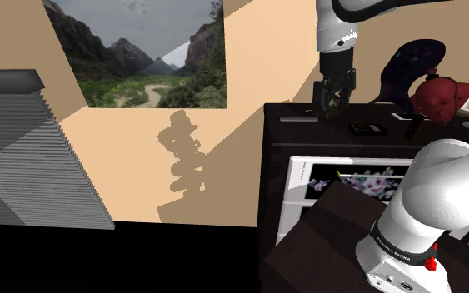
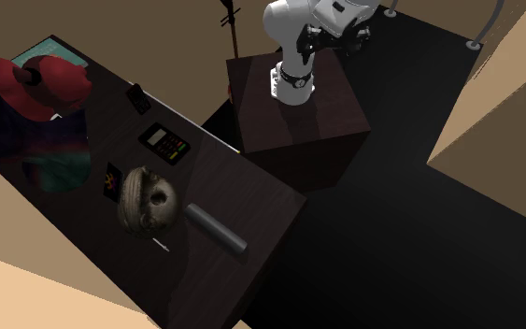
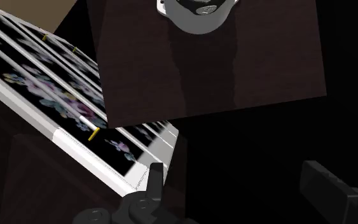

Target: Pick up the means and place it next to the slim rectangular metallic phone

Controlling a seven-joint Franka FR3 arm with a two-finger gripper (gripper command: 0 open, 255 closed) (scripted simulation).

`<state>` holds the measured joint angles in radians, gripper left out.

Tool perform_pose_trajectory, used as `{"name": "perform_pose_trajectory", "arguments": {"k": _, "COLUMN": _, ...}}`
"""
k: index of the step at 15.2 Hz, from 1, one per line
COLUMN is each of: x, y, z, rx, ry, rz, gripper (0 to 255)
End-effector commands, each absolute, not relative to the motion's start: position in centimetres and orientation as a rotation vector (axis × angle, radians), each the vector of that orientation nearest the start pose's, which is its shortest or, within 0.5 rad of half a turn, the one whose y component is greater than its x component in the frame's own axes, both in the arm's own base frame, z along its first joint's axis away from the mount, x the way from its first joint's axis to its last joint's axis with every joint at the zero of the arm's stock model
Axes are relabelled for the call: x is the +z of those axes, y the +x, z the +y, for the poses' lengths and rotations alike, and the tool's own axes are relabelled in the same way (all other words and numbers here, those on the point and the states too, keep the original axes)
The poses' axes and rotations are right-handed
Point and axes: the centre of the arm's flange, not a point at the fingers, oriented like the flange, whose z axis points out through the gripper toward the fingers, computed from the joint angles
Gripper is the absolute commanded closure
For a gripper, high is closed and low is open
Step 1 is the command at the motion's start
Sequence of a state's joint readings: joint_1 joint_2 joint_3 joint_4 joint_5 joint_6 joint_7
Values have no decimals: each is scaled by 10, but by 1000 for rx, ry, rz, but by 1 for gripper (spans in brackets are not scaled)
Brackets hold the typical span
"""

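In the shoulder view my gripper (image 1: 331, 108) hangs fingers-down in front of the dark table (image 1: 341, 141), high over the floor. The wrist view shows the gripper (image 3: 234, 175) open, with its fingers (image 3: 154, 181) wide apart and nothing between them. On the table lie a grey cylinder (image 2: 216, 229), a tan bandaged mask (image 2: 149, 199), a small dark card (image 2: 111, 179), a keypad device (image 2: 163, 143) and a slim dark phone (image 2: 137, 98). I cannot tell which of these is the means. A flat grey bar (image 1: 299, 119) appears just left of the gripper in the shoulder view.
A red bust (image 1: 439, 96) and a dark purple figure (image 1: 403, 71) stand at the table's far end. A white-framed floral panel (image 1: 349, 179) fronts the table, beside the dark stand (image 2: 298, 121). A landscape picture (image 1: 141, 50) hangs on the tan wall. A grey slatted block (image 1: 32, 158) is at the left.
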<state>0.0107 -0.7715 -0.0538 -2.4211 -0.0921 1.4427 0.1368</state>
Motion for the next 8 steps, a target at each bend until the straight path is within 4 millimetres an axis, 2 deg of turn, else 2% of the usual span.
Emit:
{"name": "perform_pose_trajectory", "arguments": {"k": 1, "x": 546, "y": 292, "z": -27, "rx": 327, "ry": -3180, "rz": 260, "gripper": 0}}
{"name": "perform_pose_trajectory", "arguments": {"k": 8, "x": 508, "y": 314, "z": -103, "rx": 258, "ry": -3199, "rz": 12, "gripper": 0}}
